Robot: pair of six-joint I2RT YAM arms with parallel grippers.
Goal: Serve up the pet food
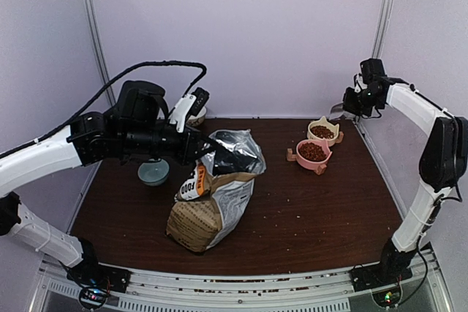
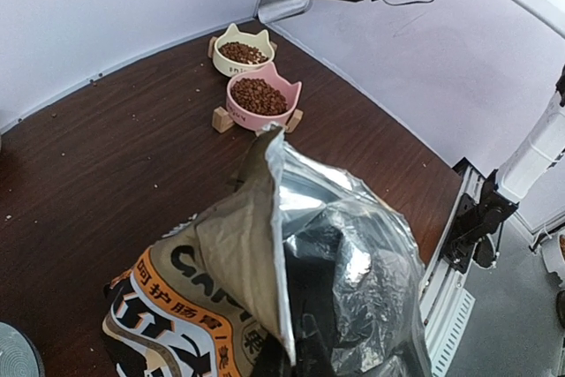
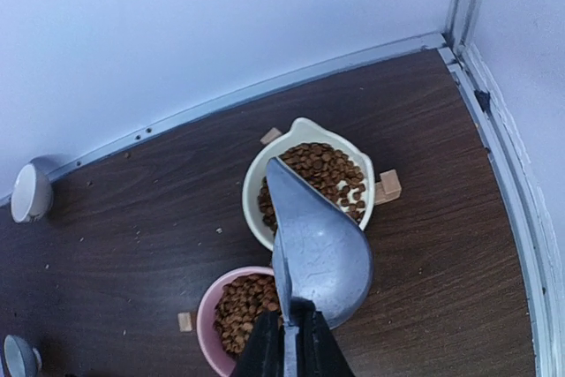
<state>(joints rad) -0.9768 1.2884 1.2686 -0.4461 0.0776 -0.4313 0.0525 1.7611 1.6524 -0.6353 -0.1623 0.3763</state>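
Right tool (image 3: 289, 335) clamps your scoop (image 3: 322, 249) above the cream bowl (image 3: 251, 196).
Left tool (image 1: 202, 147) pinches the bag (image 1: 227, 196); reddish kibble (image 3: 327, 169) fills that bowl.

Reddish-brown kibble pellets (image 3: 322, 169) fill a cream cat-eared bowl (image 3: 251, 196) and a pink bowl (image 2: 260, 121) just beside it, far right on the table; the brown kraft bag (image 1: 212, 206) stands upright mid-table, foil-lined top open, well apart from both
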